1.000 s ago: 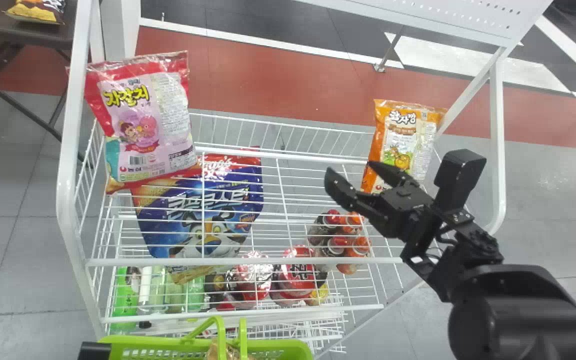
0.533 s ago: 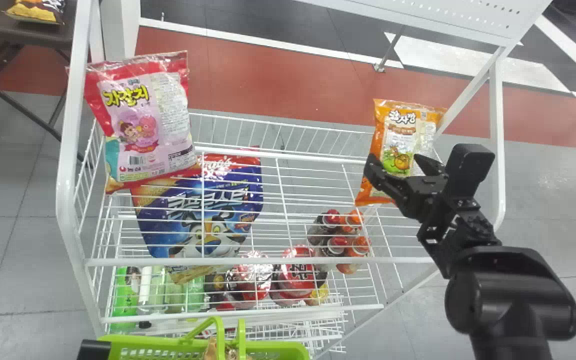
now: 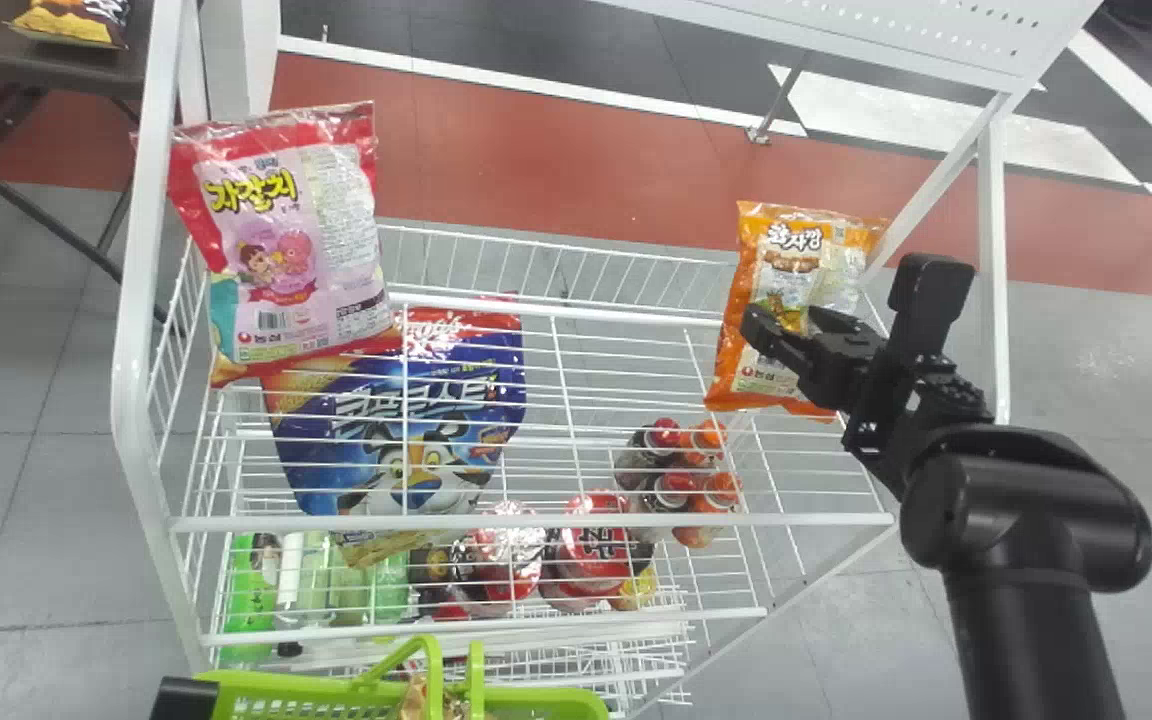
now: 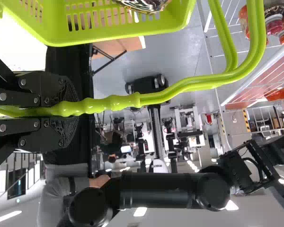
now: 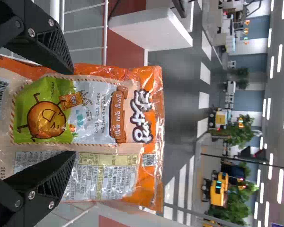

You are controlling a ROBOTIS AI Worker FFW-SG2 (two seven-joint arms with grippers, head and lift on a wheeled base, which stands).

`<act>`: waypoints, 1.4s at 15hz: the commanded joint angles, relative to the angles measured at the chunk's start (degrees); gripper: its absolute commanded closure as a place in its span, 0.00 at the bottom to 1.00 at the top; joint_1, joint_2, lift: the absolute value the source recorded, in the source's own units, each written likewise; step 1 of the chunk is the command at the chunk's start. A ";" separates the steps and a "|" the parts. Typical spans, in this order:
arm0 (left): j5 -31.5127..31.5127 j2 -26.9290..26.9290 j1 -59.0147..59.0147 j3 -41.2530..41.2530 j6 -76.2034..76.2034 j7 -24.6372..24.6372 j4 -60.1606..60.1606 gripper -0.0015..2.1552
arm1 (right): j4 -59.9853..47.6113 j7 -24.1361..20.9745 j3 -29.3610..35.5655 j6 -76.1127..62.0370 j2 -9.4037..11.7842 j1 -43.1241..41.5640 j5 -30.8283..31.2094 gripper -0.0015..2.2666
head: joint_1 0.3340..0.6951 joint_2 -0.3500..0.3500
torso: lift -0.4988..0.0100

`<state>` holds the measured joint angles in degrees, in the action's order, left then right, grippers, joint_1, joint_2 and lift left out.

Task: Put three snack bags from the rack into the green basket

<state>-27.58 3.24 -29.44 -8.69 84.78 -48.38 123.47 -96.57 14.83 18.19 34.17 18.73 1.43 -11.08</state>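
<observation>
My right gripper (image 3: 786, 325) is at the orange snack bag (image 3: 794, 265), which stands upright at the rack's right end. In the right wrist view the open right gripper (image 5: 72, 113) has its fingers spread before the front of the orange bag (image 5: 132, 113). At the rack's left stands a pink-and-red snack bag (image 3: 286, 240). The green basket (image 3: 536, 703) is at the bottom edge, a bag partly visible inside. In the left wrist view my left gripper (image 4: 61, 109) is shut on the handles of the green basket (image 4: 128, 40).
The white wire rack (image 3: 576, 524) spans the middle, its uprights at both sides. Lower down are a blue snack bag (image 3: 406, 430), red-capped bottles (image 3: 676, 485) and red packs (image 3: 591, 550). A dark table (image 3: 86, 60) stands at the back left.
My right gripper has moved rightward from the bag's left side to its front, then slightly up and left. The orange bag has shifted a little. The basket has moved slightly left.
</observation>
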 commanded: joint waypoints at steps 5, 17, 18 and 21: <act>-0.01 0.10 -0.18 -0.01 -0.09 -0.05 -0.34 0.95 | -4.77 3.54 2.73 3.06 -0.01 2.79 -3.15 0.95 | 1.00 0.00 | 0.98; 0.25 -0.25 -0.09 -0.36 -0.26 0.65 -0.43 0.95 | -44.15 15.32 18.55 49.47 -2.65 20.37 -21.79 0.96 | 1.00 0.00 | 0.98; 0.25 -0.25 -0.09 -0.36 -0.26 0.74 -0.43 0.95 | -45.73 17.25 18.64 55.09 -3.35 21.43 -22.40 0.96 | 1.00 0.00 | 0.98; 0.25 -0.43 -0.09 -0.45 -0.26 0.92 -0.52 0.95 | -47.40 20.42 17.50 55.91 -4.06 25.20 -23.55 0.96 | 1.00 0.00 | 0.98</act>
<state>-27.33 2.89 -29.53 -9.06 84.53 -47.50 123.04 -143.22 34.71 36.48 89.30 15.02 24.90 -34.47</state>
